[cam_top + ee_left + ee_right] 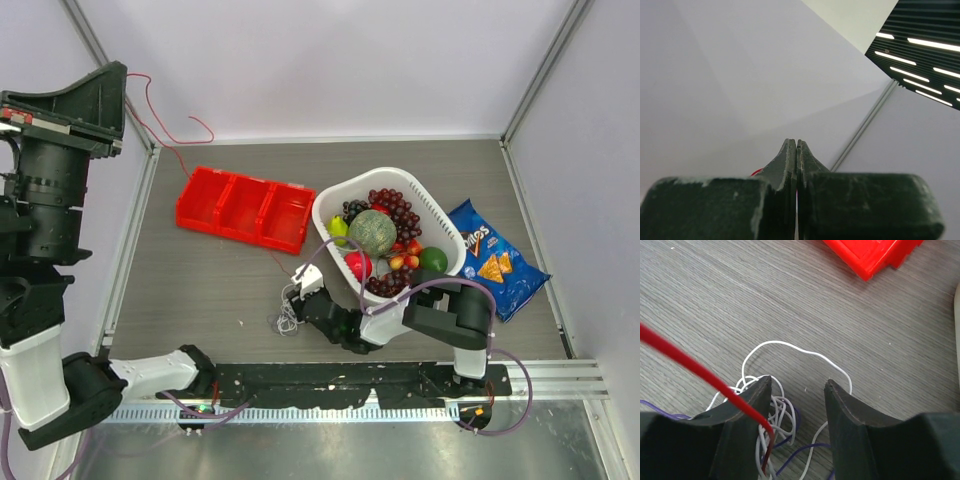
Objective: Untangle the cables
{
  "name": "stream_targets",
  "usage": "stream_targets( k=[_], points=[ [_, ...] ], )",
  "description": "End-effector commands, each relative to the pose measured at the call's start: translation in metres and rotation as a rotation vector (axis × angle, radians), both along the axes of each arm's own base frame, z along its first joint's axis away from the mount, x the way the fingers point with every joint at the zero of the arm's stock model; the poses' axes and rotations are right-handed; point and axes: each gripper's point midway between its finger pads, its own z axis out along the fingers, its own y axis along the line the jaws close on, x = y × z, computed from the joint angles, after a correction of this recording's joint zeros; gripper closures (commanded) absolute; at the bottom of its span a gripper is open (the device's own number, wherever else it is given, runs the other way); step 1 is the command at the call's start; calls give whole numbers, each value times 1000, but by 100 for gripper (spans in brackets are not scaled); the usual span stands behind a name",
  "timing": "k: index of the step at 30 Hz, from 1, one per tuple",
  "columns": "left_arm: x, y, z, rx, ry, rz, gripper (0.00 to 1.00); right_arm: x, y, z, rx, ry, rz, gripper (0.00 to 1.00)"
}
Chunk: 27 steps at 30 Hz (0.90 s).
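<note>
Cables (776,416) are tangled on the surface (880,340), just left of the fruit basket (320,212). The right end effector (797,390) is released above them, jaws straddling the white loops (790,345), nothing pinched. The left end effector (796,146) is clenched and raised high. The red cord (690,362) appears to be pinched in it and is drawn across one right finger.

Step advice: a single white strand should be isolated before closing, not the whole knot. It should be pulled low and slowly, away from the red cord, so loops are slid free, not tightened.

Writing: "Doritos" is read on the blue chip bag (495,262). Nothing else is legible.
</note>
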Motion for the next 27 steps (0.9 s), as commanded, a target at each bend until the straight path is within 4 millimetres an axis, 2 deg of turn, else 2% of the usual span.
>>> stream_targets(
  k=[1, 3, 7, 9, 12, 14, 16, 18, 21, 22, 23, 27],
  points=[
    [-6, 18, 16, -40, -39, 60, 100, 3, -3, 7, 85, 10, 5, 44],
    [-13, 28, 29, -54, -66, 81, 100, 4, -7, -3, 99, 38, 9, 41],
    [-30, 50, 53, -92, -145, 136, 100, -4, -4, -7, 117, 63, 56, 38],
    [-34, 58, 57, -101, -169, 159, 100, -10, 0, 4, 152, 71, 93, 37],
    [-29, 57, 49, -93, -164, 180, 100, -16, 2, 16, 164, 78, 134, 36],
    [-24, 51, 38, -77, -140, 172, 100, -20, 5, 31, 185, 86, 157, 35],
    [-10, 38, 17, -44, -89, 157, 100, -27, 12, 48, 202, 97, 207, 34],
    [1, 27, -2, -10, -51, 149, 100, -39, 19, 70, 238, 110, 282, 29],
    [17, 16, -30, 52, 19, 161, 100, -50, 22, 102, 254, 123, 344, 28],
    [22, 12, -39, 76, 43, 163, 100, -55, 27, 121, 280, 122, 385, 25],
    [24, 11, -45, 88, 60, 166, 100, -59, 25, 118, 244, 144, 400, 25],
    [34, 1, -75, 139, 142, 154, 100, -66, 38, 158, 259, 178, 467, 23]
  ],
)
